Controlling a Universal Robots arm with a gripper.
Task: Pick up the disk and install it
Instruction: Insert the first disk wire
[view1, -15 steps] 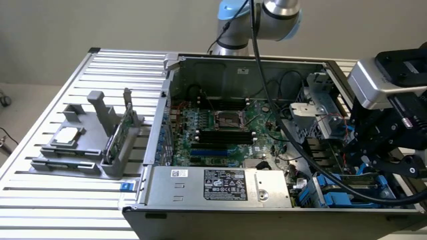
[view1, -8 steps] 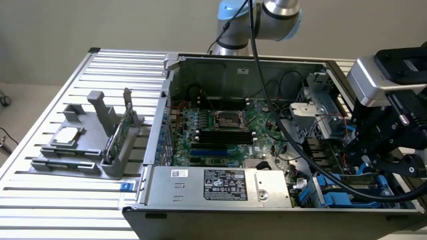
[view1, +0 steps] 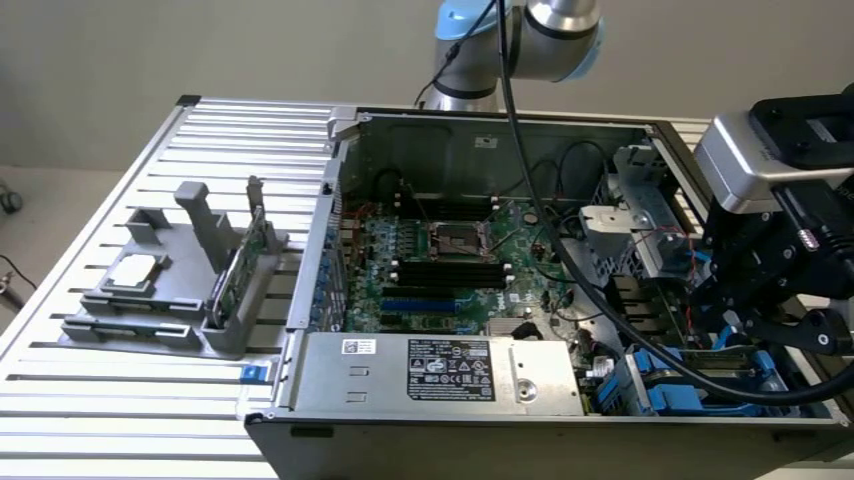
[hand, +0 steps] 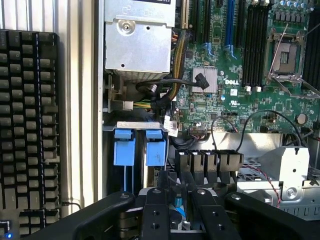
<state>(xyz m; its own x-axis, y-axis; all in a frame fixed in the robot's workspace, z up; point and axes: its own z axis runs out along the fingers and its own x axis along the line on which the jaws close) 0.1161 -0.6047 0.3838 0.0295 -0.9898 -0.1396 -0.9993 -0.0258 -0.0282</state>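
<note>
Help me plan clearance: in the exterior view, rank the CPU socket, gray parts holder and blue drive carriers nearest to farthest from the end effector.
1. Blue drive carriers, beside the end effector.
2. CPU socket, mid-view.
3. Gray parts holder, far at the exterior view's left.

A silver slatted metal table (view1: 200, 150) carries everything. In the exterior view, an open computer case (view1: 534, 440) sits on it from the centre out to 3 o'clock. At 9 o'clock of the case, just beside its wall, stands a grey plastic holder (view1: 147, 325). A black keyboard (hand: 27, 125) lies flat on the slats near the case's outer wall
</note>
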